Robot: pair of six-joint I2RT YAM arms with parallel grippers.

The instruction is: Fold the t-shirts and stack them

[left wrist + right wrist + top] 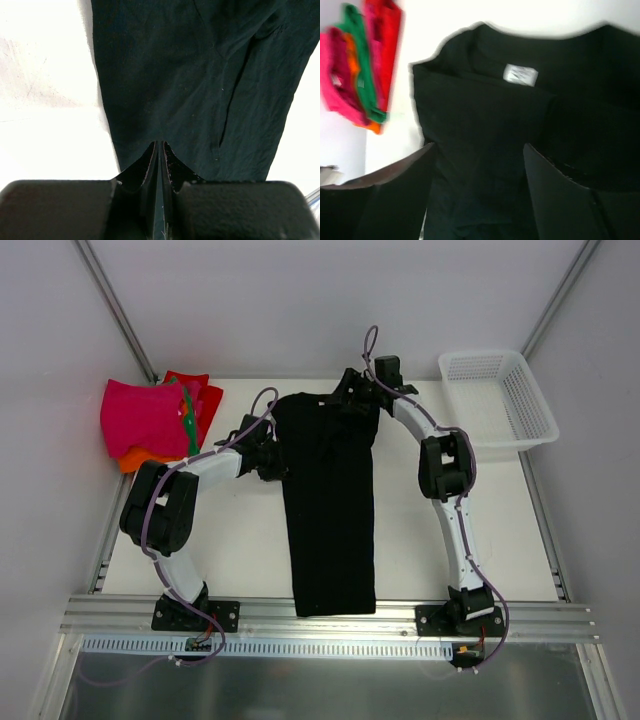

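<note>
Hem nearest, the black t-shirt (330, 510) stretches lengthwise away, collar farthest.

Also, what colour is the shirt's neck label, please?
The label on the black shirt is white; right wrist view shows it best.

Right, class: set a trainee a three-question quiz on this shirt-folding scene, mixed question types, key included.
1. True or false: the right gripper is open above the collar of the black shirt.
2. Where is the folded pile? A far left; B near right; C on the black shirt.
3. Fill in: the left gripper is ___ on the black shirt's edge.
Key: 1 true; 2 A; 3 shut.
</note>
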